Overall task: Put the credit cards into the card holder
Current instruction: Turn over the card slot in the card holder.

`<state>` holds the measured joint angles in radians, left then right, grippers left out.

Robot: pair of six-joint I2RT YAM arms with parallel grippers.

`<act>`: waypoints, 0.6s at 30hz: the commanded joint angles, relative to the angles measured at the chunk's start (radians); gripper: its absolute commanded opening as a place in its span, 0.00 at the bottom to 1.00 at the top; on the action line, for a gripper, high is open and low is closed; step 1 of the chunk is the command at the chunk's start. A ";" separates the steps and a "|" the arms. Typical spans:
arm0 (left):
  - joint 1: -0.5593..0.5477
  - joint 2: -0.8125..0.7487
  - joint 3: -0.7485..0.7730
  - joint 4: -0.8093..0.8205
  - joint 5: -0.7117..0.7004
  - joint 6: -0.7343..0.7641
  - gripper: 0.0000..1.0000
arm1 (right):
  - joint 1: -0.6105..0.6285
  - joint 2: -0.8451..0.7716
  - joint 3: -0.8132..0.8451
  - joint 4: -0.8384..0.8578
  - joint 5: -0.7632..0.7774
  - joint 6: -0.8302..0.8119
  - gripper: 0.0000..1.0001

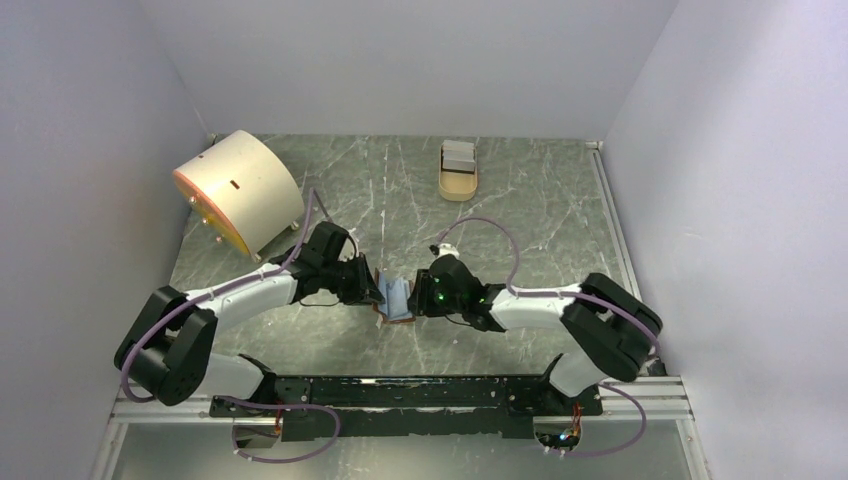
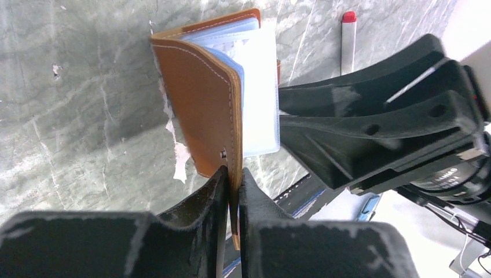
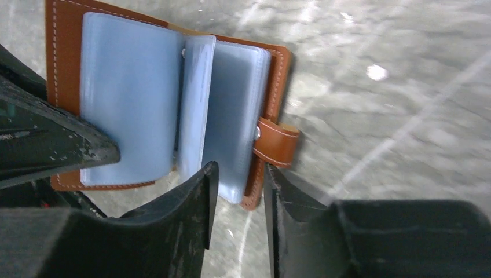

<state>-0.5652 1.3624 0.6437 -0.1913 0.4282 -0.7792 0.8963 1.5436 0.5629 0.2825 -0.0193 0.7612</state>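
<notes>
On the left, pinching the card holder's [image 2: 202,98] brown cover tight with the left fingers [image 2: 197,214]. Held open between both arms, mid-tabletop [image 1: 540,250]: stitched leather, snap tab [image 3: 278,142], pale blue sleeves [image 3: 130,98] fanned, seemingly empty. On the right, straddling the tab-side cover with the right fingers [image 3: 191,214]; opening, not gripping. Nothing loaded yet, apparently: credit cards [image 1: 458,153] in the tan tray [image 1: 458,190], far back.

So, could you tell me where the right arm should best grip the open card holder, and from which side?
Probably the free brown cover, on its thin edge beside the snap tab. The card holder is spread open, the left arm pinching the opposite cover, so come edge-on from the right arm's side, jaws astride the leather, clear of the blue sleeves.
</notes>
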 commanded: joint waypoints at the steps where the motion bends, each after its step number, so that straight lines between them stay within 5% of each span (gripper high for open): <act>1: -0.011 -0.017 0.002 -0.016 0.016 -0.006 0.15 | -0.012 -0.146 0.004 -0.181 0.141 -0.050 0.41; 8: -0.010 -0.034 -0.032 0.050 0.121 0.033 0.16 | -0.054 -0.289 0.103 -0.361 0.289 -0.194 0.55; 18: 0.007 -0.044 -0.057 0.018 0.101 0.040 0.22 | -0.316 -0.197 0.302 -0.341 0.154 -0.542 0.60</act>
<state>-0.5674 1.3346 0.5953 -0.1696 0.5098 -0.7547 0.6510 1.2739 0.7658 -0.0555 0.1638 0.4198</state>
